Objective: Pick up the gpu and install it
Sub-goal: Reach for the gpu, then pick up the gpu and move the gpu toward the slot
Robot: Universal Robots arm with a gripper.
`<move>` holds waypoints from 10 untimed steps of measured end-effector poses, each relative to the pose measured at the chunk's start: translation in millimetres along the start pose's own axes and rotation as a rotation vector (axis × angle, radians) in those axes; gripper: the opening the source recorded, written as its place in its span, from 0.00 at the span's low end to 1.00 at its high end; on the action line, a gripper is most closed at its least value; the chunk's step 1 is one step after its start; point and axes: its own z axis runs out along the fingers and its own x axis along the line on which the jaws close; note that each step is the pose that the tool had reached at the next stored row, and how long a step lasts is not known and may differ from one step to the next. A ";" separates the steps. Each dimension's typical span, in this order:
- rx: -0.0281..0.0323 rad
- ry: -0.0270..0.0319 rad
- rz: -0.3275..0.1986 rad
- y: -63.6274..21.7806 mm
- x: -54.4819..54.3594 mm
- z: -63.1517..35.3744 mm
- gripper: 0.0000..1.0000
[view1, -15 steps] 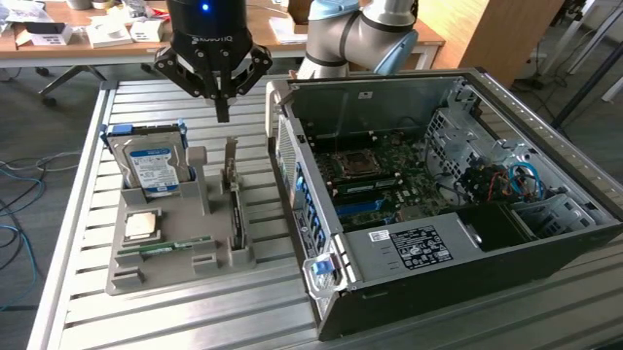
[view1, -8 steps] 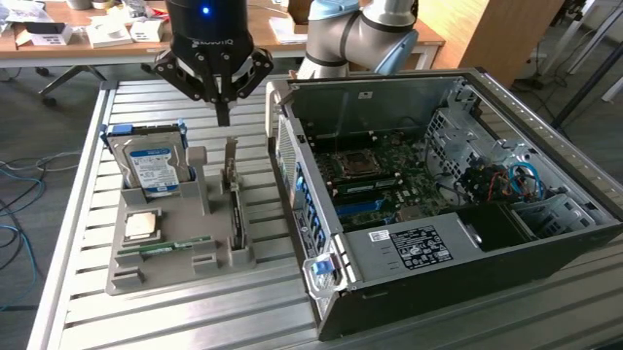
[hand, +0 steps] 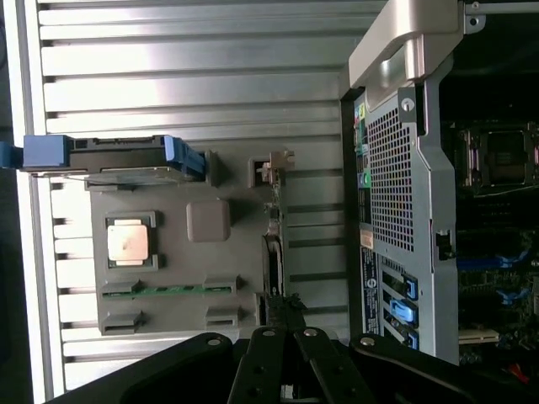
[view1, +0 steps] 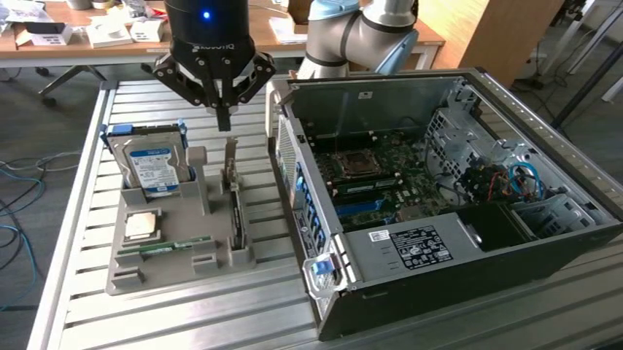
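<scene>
Gripper (view1: 224,122) status: jaws fully closed, nothing held. I see it hanging over the far end of the grey parts holder (view1: 209,266), just above the gpu's metal bracket and clear of it.

The holder lies on the slatted metal worktop (view1: 195,321), toward the edge at the exterior view's left. Its contents, left to right in that view:

- Hard drive (view1: 151,164), upright on its edge in blue rails at the far left corner.
- Processor chip (view1: 141,224), flat in a recess.
- Memory stick (view1: 171,246), lying along a slot near the front edge.
- The gpu (view1: 235,211), on its edge in the right-hand slot, bracket end farthest from the front.

Beside the holder, toward the worktop's right edge, the computer case (view1: 409,251) lies open with its motherboard exposed.
</scene>
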 end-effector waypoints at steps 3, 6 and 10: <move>0.0000 0.0000 0.000 0.0 0.0 0.0 0.11; 0.0000 0.0000 0.000 0.0 0.0 0.0 0.11; 0.0000 0.0000 0.000 0.0 0.0 0.0 0.11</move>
